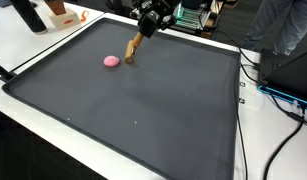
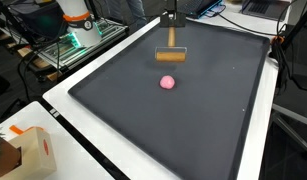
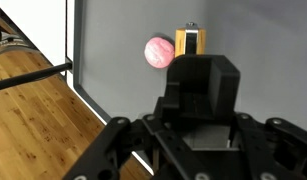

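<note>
Jaws closed on handle of wooden tool (image 1: 133, 50), as I read it. Tool head low near dark mat (image 1: 143, 110) edge on arm side; pink ball (image 1: 111, 61) just beside, not touching. Step in hand, I judge: approach to ball. Next move calls for slow, level push.

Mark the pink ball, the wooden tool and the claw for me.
pink ball (image 2: 168, 82): in an exterior view, its centre.
wooden tool (image 2: 171, 55): in an exterior view, its head.
claw (image 1: 144, 31): in an exterior view, between its fingertips.
</note>
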You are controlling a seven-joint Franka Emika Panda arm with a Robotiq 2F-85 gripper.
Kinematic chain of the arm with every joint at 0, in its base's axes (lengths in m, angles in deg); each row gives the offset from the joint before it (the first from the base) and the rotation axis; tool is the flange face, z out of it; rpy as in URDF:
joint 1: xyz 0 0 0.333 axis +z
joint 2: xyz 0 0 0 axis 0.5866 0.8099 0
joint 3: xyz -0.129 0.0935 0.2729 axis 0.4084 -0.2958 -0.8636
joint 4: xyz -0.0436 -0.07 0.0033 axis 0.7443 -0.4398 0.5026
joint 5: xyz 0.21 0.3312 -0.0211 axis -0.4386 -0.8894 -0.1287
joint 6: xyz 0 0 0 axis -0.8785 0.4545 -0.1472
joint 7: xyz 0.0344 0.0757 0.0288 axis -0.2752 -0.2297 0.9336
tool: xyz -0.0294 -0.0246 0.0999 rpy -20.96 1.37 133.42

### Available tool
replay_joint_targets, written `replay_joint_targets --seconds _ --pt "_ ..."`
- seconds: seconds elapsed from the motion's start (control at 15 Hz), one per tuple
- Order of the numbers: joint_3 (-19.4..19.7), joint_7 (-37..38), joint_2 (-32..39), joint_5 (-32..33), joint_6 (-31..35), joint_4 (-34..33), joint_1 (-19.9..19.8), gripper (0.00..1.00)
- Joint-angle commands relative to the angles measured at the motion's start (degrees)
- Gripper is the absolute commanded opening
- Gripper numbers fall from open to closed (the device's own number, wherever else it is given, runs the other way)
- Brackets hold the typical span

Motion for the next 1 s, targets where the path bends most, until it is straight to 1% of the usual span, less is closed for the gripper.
replay_joint_targets --seconds 0.0,0.33,0.93 --pt "-0.2 3.3 0.0 2.0 -1.3 0.7 0.7 0.24" --pt "0.0 3.8 0.7 1.5 -1.0 0.7 0.8 0.24" --pt "0.4 -2.3 1.5 -1.8 1.0 0.8 0.3 0.24"
